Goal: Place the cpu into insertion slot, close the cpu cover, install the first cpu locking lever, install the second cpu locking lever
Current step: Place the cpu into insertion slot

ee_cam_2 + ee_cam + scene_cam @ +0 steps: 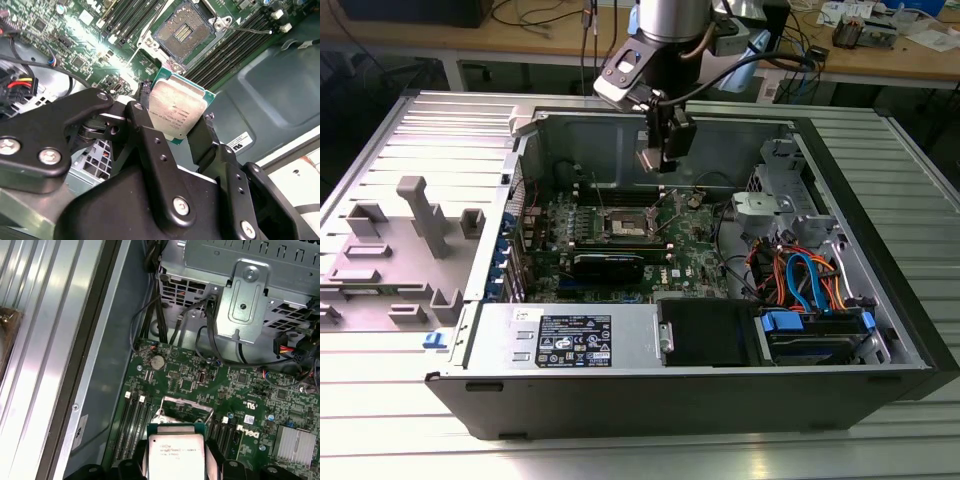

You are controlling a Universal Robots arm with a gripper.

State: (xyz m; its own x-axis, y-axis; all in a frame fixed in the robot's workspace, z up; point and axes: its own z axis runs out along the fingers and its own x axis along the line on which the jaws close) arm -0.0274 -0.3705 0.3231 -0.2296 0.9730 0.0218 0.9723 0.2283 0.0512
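While hovering above green motherboard (75,30), claw (174,112) clamps square silvery cpu (177,97) by edges; insertion slot (184,31) apparently uncovered.

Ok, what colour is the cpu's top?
The cpu top is silvery-grey with a green rim; clearest in the second wrist view.

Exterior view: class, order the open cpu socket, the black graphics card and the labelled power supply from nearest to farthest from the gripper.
1. Open cpu socket, just below the gripper holding the cpu.
2. Black graphics card, on the socket's camera side.
3. Labelled power supply, at the case's near wall.
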